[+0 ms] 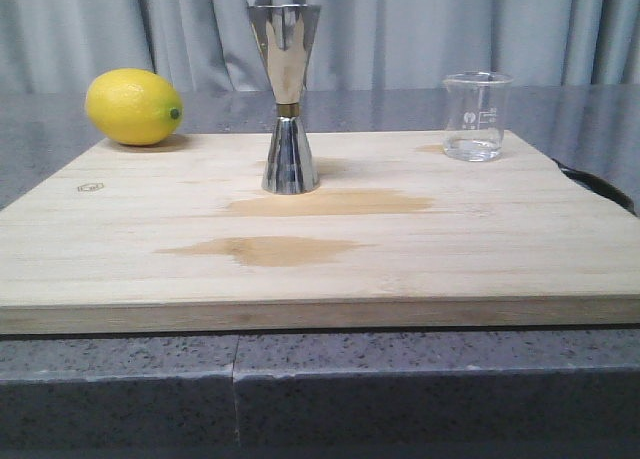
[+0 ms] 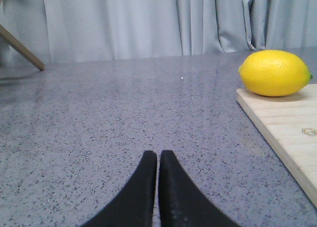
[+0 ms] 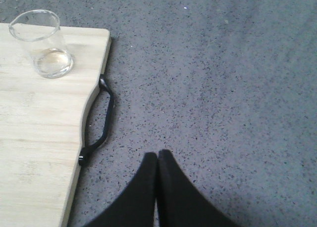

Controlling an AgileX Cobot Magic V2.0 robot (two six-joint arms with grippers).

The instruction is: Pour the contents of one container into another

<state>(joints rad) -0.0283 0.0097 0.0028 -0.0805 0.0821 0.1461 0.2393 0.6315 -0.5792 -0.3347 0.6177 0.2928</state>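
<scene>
The small clear glass beaker (image 1: 477,116) stands upright near the far right corner of the wooden board (image 1: 400,259), with a little clear liquid in its bottom; it also shows in the right wrist view (image 3: 42,43). The tall steel jigger (image 1: 287,97) stands upright at the board's far middle. Neither gripper appears in the front view. My left gripper (image 2: 158,155) is shut and empty over the grey counter, left of the board. My right gripper (image 3: 158,155) is shut and empty over the counter, right of the board.
A yellow lemon (image 1: 133,106) rests at the board's far left corner, also in the left wrist view (image 2: 275,72). Two damp stains (image 1: 300,224) mark the board's middle. A black handle (image 3: 97,120) sticks out from the board's right edge. Grey curtains hang behind.
</scene>
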